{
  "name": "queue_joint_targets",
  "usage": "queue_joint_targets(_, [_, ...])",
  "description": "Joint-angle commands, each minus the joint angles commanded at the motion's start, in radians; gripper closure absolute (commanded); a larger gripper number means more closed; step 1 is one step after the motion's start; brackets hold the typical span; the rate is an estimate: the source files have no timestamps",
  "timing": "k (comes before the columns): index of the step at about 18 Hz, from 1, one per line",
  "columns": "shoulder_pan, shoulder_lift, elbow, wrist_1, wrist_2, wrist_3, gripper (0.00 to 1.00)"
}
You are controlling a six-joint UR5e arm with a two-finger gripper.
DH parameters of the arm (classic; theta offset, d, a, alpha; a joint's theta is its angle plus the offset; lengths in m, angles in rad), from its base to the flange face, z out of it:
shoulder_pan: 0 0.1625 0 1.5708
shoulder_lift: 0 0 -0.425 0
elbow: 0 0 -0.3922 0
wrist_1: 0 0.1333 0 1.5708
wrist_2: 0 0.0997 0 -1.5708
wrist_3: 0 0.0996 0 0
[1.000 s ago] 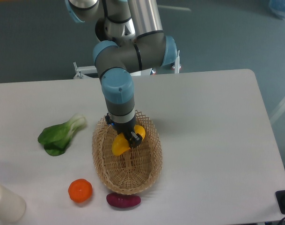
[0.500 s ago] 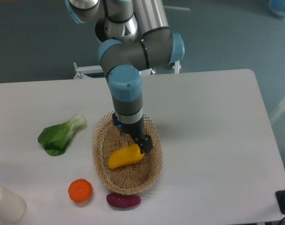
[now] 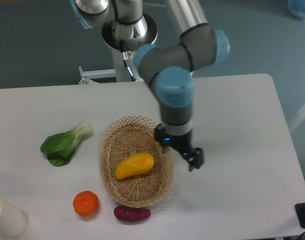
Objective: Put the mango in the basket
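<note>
The yellow-orange mango lies on its side inside the oval wicker basket, in the middle of the bowl. My gripper hangs to the right of the basket, just past its right rim, above the white table. Its fingers are apart and hold nothing.
A green bok choy lies left of the basket. A round orange fruit and a purple-red sweet potato sit near the front edge below the basket. A white cylinder stands at the front left corner.
The gripper let go of the mango, which now rests in the basket. The arm swung right, carrying the gripper from over the basket to beyond its right rim.
</note>
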Motion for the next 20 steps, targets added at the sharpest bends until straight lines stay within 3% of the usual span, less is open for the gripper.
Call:
queue_joint_targets(2, [0.022,-0.029,0.058,-0.069,0.001,0.042,0.0])
queue_joint_targets(6, [0.06,-0.092,0.141,-0.094,0.0,0.06,0.0])
queue_joint_targets(14, [0.153,-0.111,0.151,-0.079,-0.005,0.312,0.0])
queue_joint_targets(20, [0.18,-0.115,0.151,-0.076,-0.02,0.336,0.0])
